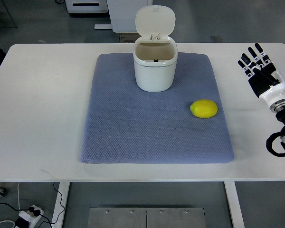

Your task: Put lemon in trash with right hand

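A yellow lemon (204, 109) lies on the right part of a blue-grey mat (133, 128). A small white trash bin (155, 64) stands at the mat's far middle, its lid flipped up and its inside showing. My right hand (257, 65) hovers over the white table near the right edge, to the right of the lemon and apart from it, with its fingers spread and holding nothing. The left arm does not show.
The white table (42, 109) carries only the mat, bin and lemon. White equipment (104, 12) stands on the floor behind the table. Cables and a power strip (31, 213) lie on the floor at the lower left.
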Motion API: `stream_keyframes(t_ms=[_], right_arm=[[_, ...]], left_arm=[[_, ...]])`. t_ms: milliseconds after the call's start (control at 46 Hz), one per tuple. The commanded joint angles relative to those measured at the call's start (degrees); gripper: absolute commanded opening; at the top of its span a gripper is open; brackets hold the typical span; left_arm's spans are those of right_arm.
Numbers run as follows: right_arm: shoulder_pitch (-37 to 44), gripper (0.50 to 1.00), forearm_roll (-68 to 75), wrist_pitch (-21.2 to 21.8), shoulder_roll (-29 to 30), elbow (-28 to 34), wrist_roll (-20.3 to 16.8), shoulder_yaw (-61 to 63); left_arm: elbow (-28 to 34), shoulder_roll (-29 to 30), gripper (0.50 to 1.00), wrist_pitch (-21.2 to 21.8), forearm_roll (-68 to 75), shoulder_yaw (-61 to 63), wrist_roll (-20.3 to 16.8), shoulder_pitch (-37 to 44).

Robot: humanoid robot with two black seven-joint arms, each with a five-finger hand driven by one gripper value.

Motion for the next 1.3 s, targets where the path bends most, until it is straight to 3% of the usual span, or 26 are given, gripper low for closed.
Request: stream_keyframes(t_ms=[0,1283], right_arm=[[0.1,1.000,0.0,-0.1,0.0,0.0,0.0,0.1],[0.9,1.000,0.1,0.0,-0.5,0.1,0.0,0.2]], left_arm=[[0.0,0.0,1.000,0.0,0.0,0.0,0.0,0.0],[0.0,0.0,1.000,0.0,0.1,0.0,0.0,0.0]])
